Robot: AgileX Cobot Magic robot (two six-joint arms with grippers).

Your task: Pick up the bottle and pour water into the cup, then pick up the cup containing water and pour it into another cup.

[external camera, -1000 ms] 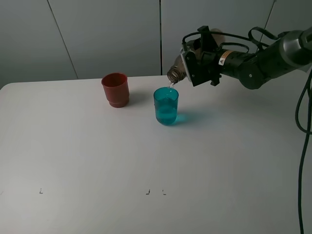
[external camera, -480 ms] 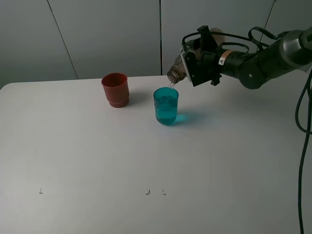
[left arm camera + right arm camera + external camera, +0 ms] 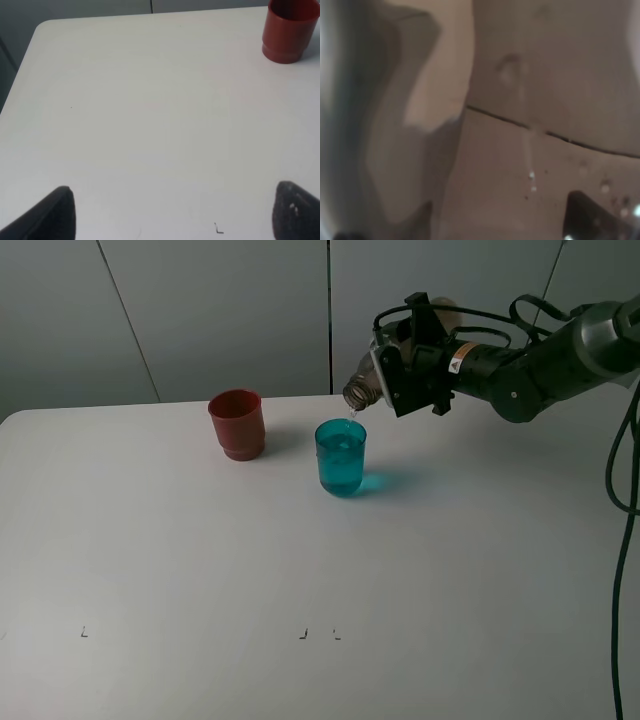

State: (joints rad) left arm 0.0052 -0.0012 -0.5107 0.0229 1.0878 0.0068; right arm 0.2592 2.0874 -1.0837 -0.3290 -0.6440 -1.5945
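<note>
The bottle [image 3: 358, 392]: where is it from the high camera?

— In my right gripper [image 3: 410, 380]. The jaws are clamped tight around its body, and the neck, shoulder and base show past them. It lies tipped over, neck pointing down and to the left, with the mouth just above the rim of the teal-blue tumbler [image 3: 341, 460]. A thin trickle seems to hang under the mouth, though it is too faint to be sure.

And the cups?

— The tumbler stands upright on the white table [image 3: 300, 570], and it looks to have water in it. The red cup [image 3: 238, 423] stands upright near it, to its left and a little further back, not touching it. My left arm is out of this view.

What does the left wrist camera give?

— My left gripper [image 3: 175, 217] hangs over bare table. Its two dark fingertips [image 3: 55, 215] sit at opposite edges of the picture, so the jaws are spread wide and hold nothing. The red cup shows in one corner, well away from them.

And the right wrist camera?

— It is blurred. The bottle's smoky brown wall fills the picture, pressed up close, with small droplets on it. I cannot make out either cup there.
</note>
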